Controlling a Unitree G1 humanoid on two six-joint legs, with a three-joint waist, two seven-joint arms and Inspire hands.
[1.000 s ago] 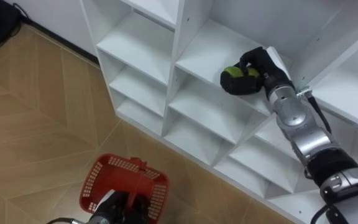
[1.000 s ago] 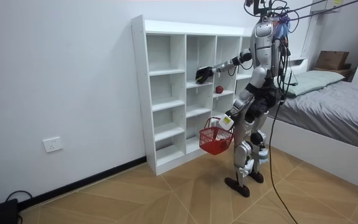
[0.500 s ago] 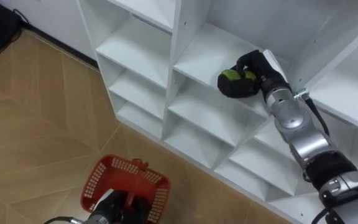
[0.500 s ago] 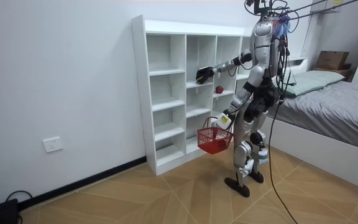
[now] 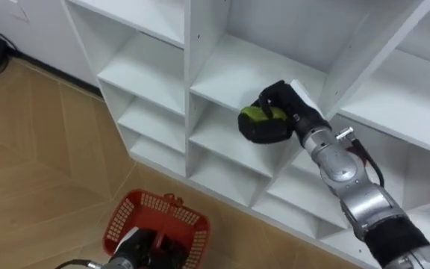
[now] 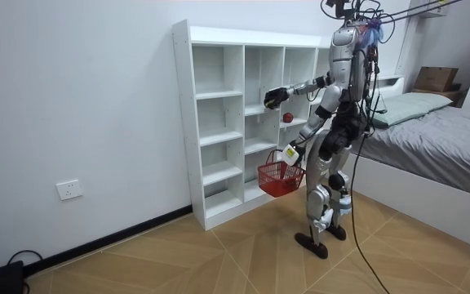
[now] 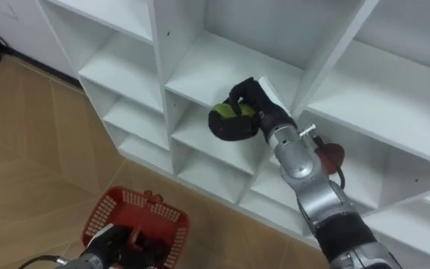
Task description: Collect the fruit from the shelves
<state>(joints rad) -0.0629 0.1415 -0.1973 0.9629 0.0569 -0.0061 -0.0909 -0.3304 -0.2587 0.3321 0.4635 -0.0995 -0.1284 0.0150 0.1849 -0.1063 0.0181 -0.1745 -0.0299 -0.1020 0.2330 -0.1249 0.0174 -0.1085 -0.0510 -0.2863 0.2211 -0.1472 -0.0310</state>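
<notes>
A red basket [image 5: 122, 223] hangs low in front of the robot, over the wooden floor [image 5: 28, 172]. The left hand [image 5: 129, 252] is curled round its handle. What lies inside the basket cannot be made out past the hand.

Higher up and well apart from the basket, the right hand [image 5: 282, 104] is clenched round a green fruit [image 5: 258, 113]. It holds the fruit at the mouth of a middle compartment of the white shelf unit [image 5: 234, 71], level with the shelf's front lip. A red fruit [image 7: 330, 155] sits on a shelf in the next column, just behind the outstretched right forearm and untouched. The other compartments in sight look bare.

By this reading the task is partly done. One fruit is in hand but not yet in the basket, and the red one remains to be fetched.

The way down looks open. Between the raised hand and the basket there is only air in front of the shelf fronts, though the lips of the lower shelves jut close to that line and an upright divider stands just beside the hand. The room view shows the robot upright on both feet, close before the unit, with bare floor towards the room view's left. A bed [image 6: 439, 139] lies behind it on the room view's right, which leaves more room to step back leftwards than rightwards.
</notes>
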